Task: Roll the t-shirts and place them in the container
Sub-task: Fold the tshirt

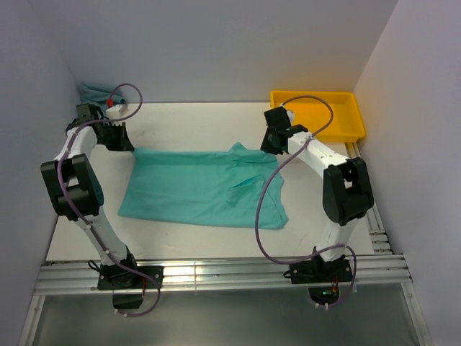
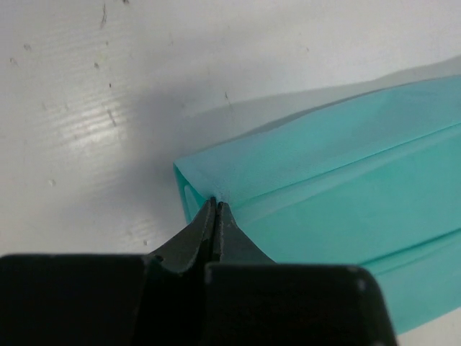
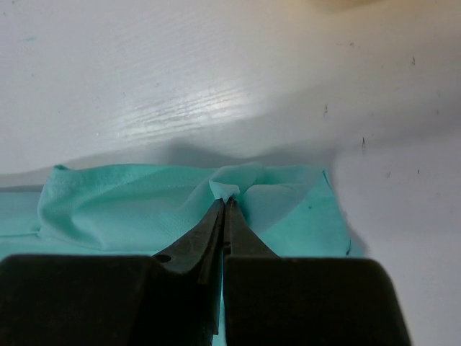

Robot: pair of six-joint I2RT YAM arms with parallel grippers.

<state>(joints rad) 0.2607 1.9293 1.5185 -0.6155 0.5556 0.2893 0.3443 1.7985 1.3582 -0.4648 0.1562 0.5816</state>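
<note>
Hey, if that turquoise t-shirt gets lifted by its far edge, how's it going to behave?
Probably floppy: the turquoise t-shirt puckers into folds where the right jaws pinch it. Likely light and thin, since it lies nearly flat on the table. It would probably sag between two held points.

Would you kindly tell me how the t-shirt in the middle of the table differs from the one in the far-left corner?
The middle t-shirt is bright mint; the corner t-shirt is duller grey-teal. The middle one lies spread out; the corner one is bunched up. The left claw and right claw pinch the middle one; neither holds the corner one. Both are soft fabric.
</note>
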